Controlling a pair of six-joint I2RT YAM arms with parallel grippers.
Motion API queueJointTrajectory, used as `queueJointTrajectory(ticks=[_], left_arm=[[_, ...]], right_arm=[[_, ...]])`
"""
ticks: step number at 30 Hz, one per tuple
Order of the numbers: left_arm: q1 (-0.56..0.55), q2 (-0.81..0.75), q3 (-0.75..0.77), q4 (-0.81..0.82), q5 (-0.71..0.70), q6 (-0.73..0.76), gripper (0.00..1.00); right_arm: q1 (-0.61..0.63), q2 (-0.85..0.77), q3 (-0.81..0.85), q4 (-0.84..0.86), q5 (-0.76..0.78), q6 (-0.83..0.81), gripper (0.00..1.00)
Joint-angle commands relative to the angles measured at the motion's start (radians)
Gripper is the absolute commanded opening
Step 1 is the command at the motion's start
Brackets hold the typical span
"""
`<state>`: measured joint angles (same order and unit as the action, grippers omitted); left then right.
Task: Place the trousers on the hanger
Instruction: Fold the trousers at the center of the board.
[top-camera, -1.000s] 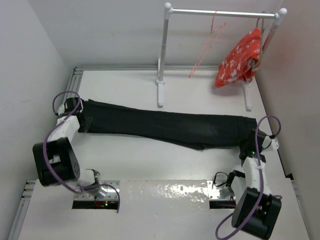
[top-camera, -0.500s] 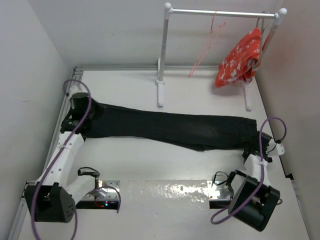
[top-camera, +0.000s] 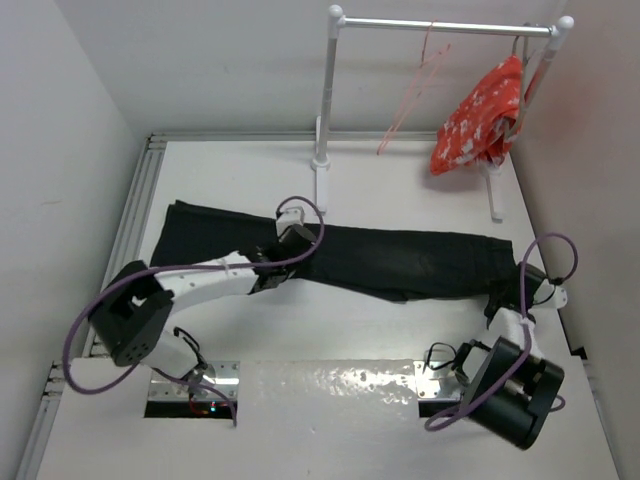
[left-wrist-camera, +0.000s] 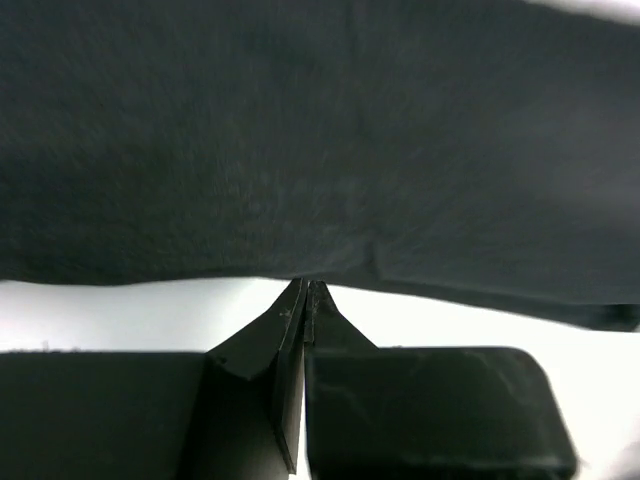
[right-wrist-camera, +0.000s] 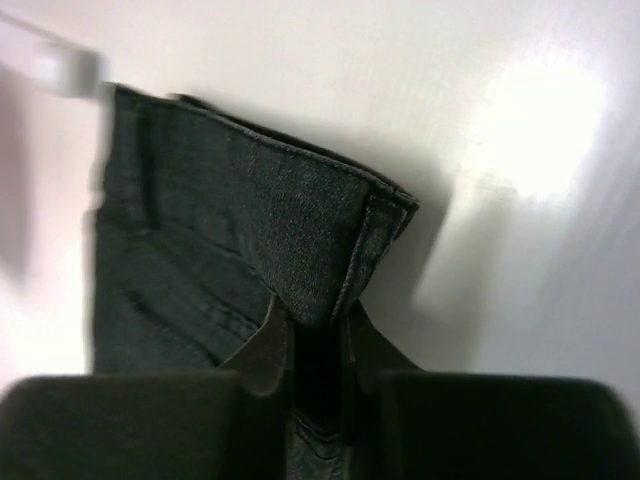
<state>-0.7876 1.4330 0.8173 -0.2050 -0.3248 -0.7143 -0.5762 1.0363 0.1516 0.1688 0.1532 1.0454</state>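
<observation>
The black trousers (top-camera: 380, 255) lie flat across the table, leg ends at the left and waist at the right. My left gripper (top-camera: 280, 270) is shut, and its tips (left-wrist-camera: 305, 285) hover above the near edge of the trousers (left-wrist-camera: 320, 140) at mid-length. I see no cloth between its fingers. My right gripper (top-camera: 502, 296) is shut on the waistband corner (right-wrist-camera: 320, 240), which rises in a fold between the fingers. The thin pink hanger (top-camera: 412, 100) hangs from the white rail (top-camera: 440, 26) at the back.
A red-and-white patterned cloth (top-camera: 480, 122) hangs at the rail's right end. The rail stand's feet (top-camera: 320, 185) rest just behind the trousers. A wall runs close along the table's left side, another along the right.
My left arm has left the leg ends at the far left and swung right to the trousers' middle. The trousers and the right gripper have barely moved.
</observation>
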Motion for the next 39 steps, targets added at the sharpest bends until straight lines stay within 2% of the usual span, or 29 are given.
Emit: queueJointTrajectory(ticks=[1, 2, 5, 7, 11, 14, 17, 23, 28, 32, 34, 36, 39], left_arm=[[-0.045, 0.062, 0.019, 0.082, -0.109, -0.007, 0.00], [-0.059, 0.095, 0.022, 0.107, -0.103, -0.005, 0.00], [-0.084, 0.147, 0.032, 0.159, -0.100, 0.001, 0.00], [-0.099, 0.185, 0.046, 0.186, -0.089, 0.009, 0.00], [-0.120, 0.244, 0.077, 0.248, -0.046, 0.006, 0.00], [-0.144, 0.270, 0.080, 0.260, -0.037, 0.001, 0.00], [-0.168, 0.294, 0.069, 0.297, 0.033, -0.010, 0.00], [-0.344, 0.443, 0.135, 0.314, 0.079, -0.060, 0.00], [-0.377, 0.492, 0.172, 0.328, 0.116, -0.063, 0.00], [-0.380, 0.448, 0.164, 0.331, 0.092, -0.045, 0.00], [-0.380, 0.461, 0.177, 0.332, 0.130, -0.045, 0.00], [-0.394, 0.484, 0.189, 0.343, 0.164, -0.054, 0.00], [-0.415, 0.491, 0.189, 0.358, 0.147, -0.057, 0.00]], right_arm=[[0.003, -0.128, 0.043, -0.052, -0.050, -0.027, 0.00], [0.003, -0.206, 0.061, -0.073, -0.061, -0.063, 0.00], [0.003, -0.309, 0.166, -0.204, -0.102, -0.131, 0.00], [0.003, -0.332, 0.259, -0.290, -0.150, -0.180, 0.00], [0.002, -0.335, 0.368, -0.345, -0.283, -0.234, 0.00], [0.003, -0.306, 0.565, -0.464, -0.340, -0.304, 0.00], [0.003, -0.277, 0.687, -0.525, -0.394, -0.349, 0.00], [0.003, -0.283, 0.677, -0.433, -0.583, -0.259, 0.00], [0.027, -0.269, 0.779, -0.445, -0.684, -0.251, 0.00], [0.096, -0.263, 0.821, -0.404, -0.707, -0.210, 0.00], [0.160, -0.259, 0.847, -0.365, -0.705, -0.186, 0.00], [0.215, -0.228, 0.914, -0.402, -0.678, -0.202, 0.00], [0.233, -0.202, 0.953, -0.402, -0.684, -0.200, 0.00]])
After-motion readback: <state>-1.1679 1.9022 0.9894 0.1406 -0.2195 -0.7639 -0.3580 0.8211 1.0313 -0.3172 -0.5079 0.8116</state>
